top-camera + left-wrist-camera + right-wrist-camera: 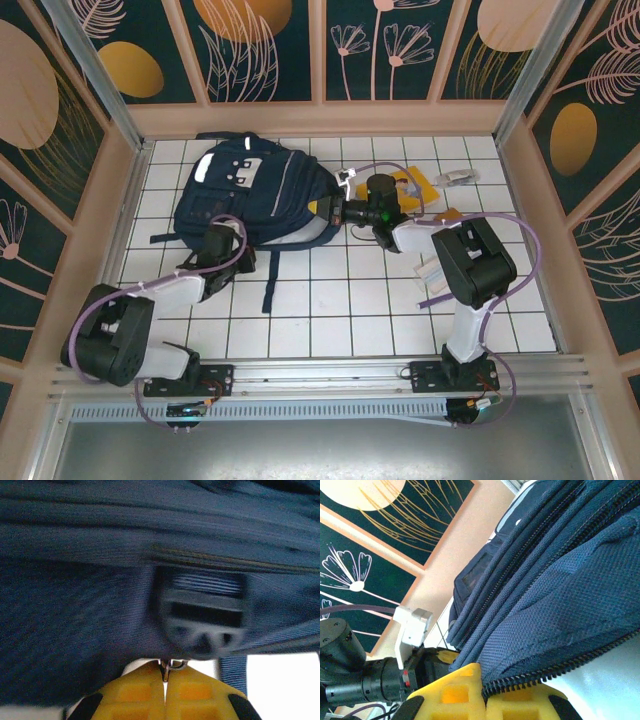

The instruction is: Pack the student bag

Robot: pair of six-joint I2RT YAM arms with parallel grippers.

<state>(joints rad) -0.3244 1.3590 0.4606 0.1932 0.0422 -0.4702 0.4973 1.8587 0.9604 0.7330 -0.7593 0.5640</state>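
White square tiles covered the table (pixel 380 300), boxed in by wood-framed wall panels (pixel 260 40) of dark teal painted with gold discs and pale flowers. The student bag (pixel 250 195) lay flat on it, front pockets up and straps trailing, stretched between the two sets of fingers.

The left gripper (pixel 222 250) was tucked in at the bag's near edge. Up close its yellow fingers (pixel 140 695) were pressed together, with a small metal pull (pixel 172 665) nipped at their very tips, it seemed, and a grey buckle (pixel 202 615) just beyond them. Over on the other side, the right gripper (pixel 335 212) had clamped tight on the bag's zipper edge (pixel 545 672), the teeth running straight out from between its tips.

Now, handling. This was soft woven cloth, floppy, likely to sag and fold wherever it got lifted, and bulky enough to drag. The best holds, by my reckoning, were exactly these: the pull and the zipper tape, not the slack fabric. Those smooth tiles would probably let the bag skid under a hard tug, so one side needed to anchor. A yellow flat item (pixel 415 186) lay well back of the right fingers, by that arm's wrist.
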